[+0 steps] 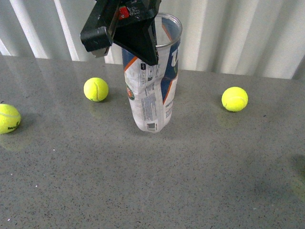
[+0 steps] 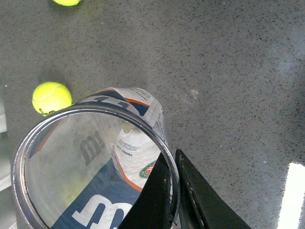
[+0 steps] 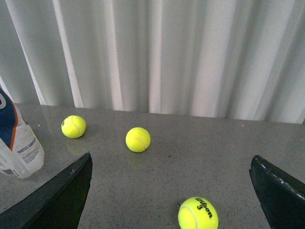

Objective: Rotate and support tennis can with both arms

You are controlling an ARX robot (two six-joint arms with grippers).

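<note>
1. The tennis can [image 1: 153, 90] stands tilted at the middle of the grey table [image 1: 190, 181]. Its base is on the surface and its long axis is clearly tilted.
2. Its open mouth, ringed by the silver rim [image 2: 28, 138], points up at a slant. The navy, white and orange label wraps the wall, with fine print facing the front camera.
3. Seen from the left wrist camera straight down the mouth, the inside shows only the clear wall and the reverse of the label.
4. The left gripper [image 1: 150, 58] comes down from above onto the near side of the rim. Its fingers [image 2: 153, 205] are pinched together on the can's wall, one inside the mouth and one outside.
5. The right gripper [image 3: 167, 191] is out of the front view. In its own wrist view the two fingers [image 3: 57, 191] are spread wide with only table and loose balls between them, holding nothing. The can shows at the edge of that view, apart from the nearer finger.
6. Several yellow-green balls lie loose on the table, all outside the can. The nearest ball [image 1: 96, 89] sits a little to the can's left, another lies well apart on the other side, and the far-left ball [image 1: 8, 118] is at the frame's edge.
7. A white pleated curtain [image 1: 238, 33] hangs behind the table.
</note>
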